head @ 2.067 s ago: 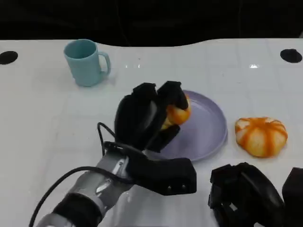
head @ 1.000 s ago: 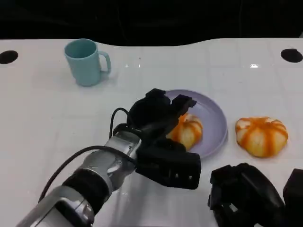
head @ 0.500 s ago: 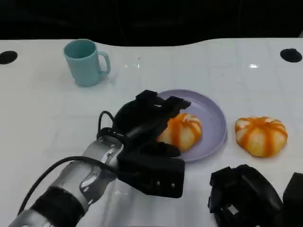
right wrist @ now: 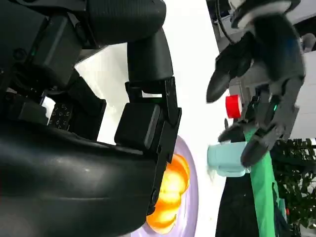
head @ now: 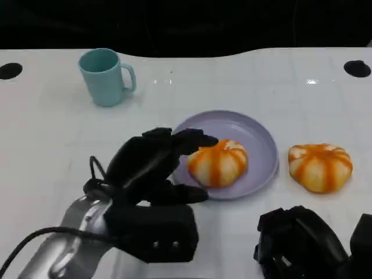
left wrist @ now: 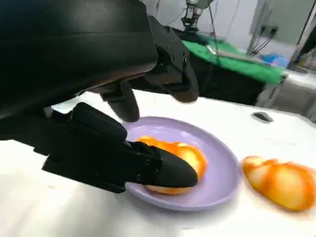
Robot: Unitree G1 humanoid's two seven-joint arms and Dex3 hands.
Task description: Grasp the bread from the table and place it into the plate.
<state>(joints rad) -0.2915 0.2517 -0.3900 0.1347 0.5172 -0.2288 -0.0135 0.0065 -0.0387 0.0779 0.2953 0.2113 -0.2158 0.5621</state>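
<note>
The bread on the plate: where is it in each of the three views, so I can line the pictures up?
Head view: the bread on the plate lies at picture centre, on the purple plate, just beyond the left hand.
Left wrist view: bread on the plate at lower centre, partly behind a finger.
Right wrist view: bread on the plate at the lower centre edge.
Shared landmark: the purple plate.

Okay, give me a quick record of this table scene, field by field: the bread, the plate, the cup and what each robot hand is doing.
bread on plate: orange-striped bun lying in the purple plate
second bread: similar bun on the table, beside the plate
cup: light blue cup, upright, far side of the table
left robot hand: open, beside the plate, holding nothing
right robot hand: near table edge, grip unclear
</note>
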